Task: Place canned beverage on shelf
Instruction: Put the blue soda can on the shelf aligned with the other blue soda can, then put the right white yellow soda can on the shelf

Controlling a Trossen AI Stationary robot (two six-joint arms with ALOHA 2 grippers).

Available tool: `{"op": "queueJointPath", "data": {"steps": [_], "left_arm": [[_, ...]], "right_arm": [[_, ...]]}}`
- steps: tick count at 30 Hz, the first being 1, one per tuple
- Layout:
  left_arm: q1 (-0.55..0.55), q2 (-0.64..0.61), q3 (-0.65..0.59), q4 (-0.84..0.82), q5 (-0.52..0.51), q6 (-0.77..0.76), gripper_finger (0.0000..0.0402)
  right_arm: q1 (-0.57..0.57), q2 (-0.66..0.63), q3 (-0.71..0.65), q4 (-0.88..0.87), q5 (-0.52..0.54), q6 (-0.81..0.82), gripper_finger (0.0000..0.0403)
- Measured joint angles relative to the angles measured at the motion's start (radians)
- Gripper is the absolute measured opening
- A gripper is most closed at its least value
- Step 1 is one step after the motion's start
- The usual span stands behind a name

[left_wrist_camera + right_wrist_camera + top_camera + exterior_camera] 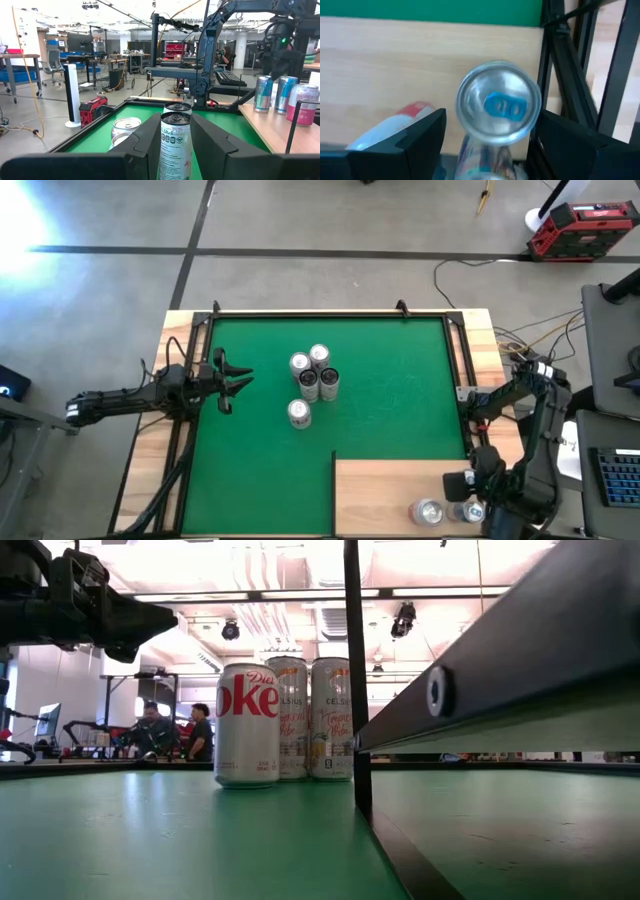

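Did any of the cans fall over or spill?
No, nothing stands out. The cans on the green mat stand upright in a cluster, and the cans on the shelf by the right gripper stand upright too. No spills show.

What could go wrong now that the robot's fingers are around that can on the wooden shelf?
The right gripper has its fingers open on either side of a blue-tabbed can standing on the shelf. Pulling away crookedly might tip it. Another can stands close beside it and could get bumped too. The frame rails run right next to the can, so the arm has little room on that side.
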Motion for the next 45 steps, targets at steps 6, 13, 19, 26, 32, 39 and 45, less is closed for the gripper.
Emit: {"op": "queueJointPath", "data": {"steps": [6,13,19,26,32,39,45], "left_arm": [[0.0,0.0,0.0,0.0,0.0,0.0,0.0088],[0.0,0.0,0.0,0.0,0.0,0.0,0.0088],[0.0,0.0,0.0,0.0,0.0,0.0,0.0088],[0.0,0.0,0.0,0.0,0.0,0.0,0.0088],[0.0,0.0,0.0,0.0,0.0,0.0,0.0088],[0.0,0.0,0.0,0.0,0.0,0.0,0.0088],[0.0,0.0,0.0,0.0,0.0,0.0,0.0088]], "right_arm": [[0.0,-0.034,0.017,0.0,-0.02,-0.008,0.0297],[0.0,-0.1,0.028,-0.001,-0.021,-0.007,0.0297],[-0.031,-0.158,0.02,0.002,0.035,-0.017,0.0297],[-0.157,-0.194,-0.046,0.002,0.115,-0.207,0.0297],[-0.341,-0.177,-0.056,0.007,0.217,-0.484,0.0297],[-0.582,-0.121,-0.034,0.047,0.301,-0.802,0.0296],[-0.756,-0.081,-0.024,0.158,0.357,-0.998,0.0294]]}}
